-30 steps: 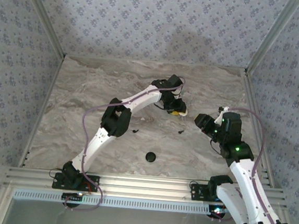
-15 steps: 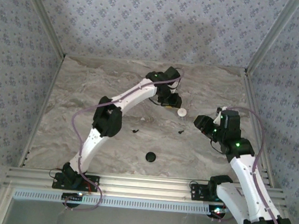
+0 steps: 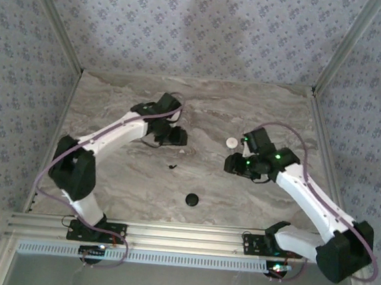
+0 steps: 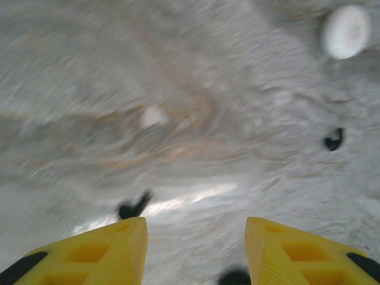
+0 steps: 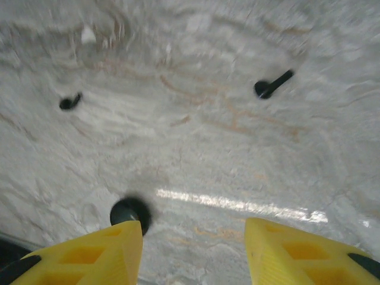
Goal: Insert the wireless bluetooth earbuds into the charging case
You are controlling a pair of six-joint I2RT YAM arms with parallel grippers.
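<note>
The left end effector hangs over the middle of the tabletop. In the left wrist view, its two yellow fingers stand wide apart, with nothing between them. One black earbud lies just past the tip of the left finger. A tiny white speck lies farther out, and it looks blurry. Another black earbud lies off to the right, well apart from the fingers.

The right end effector is low over the tabletop, to the right of the middle. In the right wrist view, its yellow fingers are wide apart too and hold nothing. One black earbud lies ahead on the right side. The other black one lies ahead on the left. A white speck shows far off at the top.

The white round disc sits near the right end effector, just behind it. The black round disc sits closer to the arm bases, between the two arms. In the right wrist view it touches the tip of the left finger's edge in the picture. Both discs look flat, and I cannot tell what is in them. All the earbuds I can see lie on the bare tabletop.
</note>
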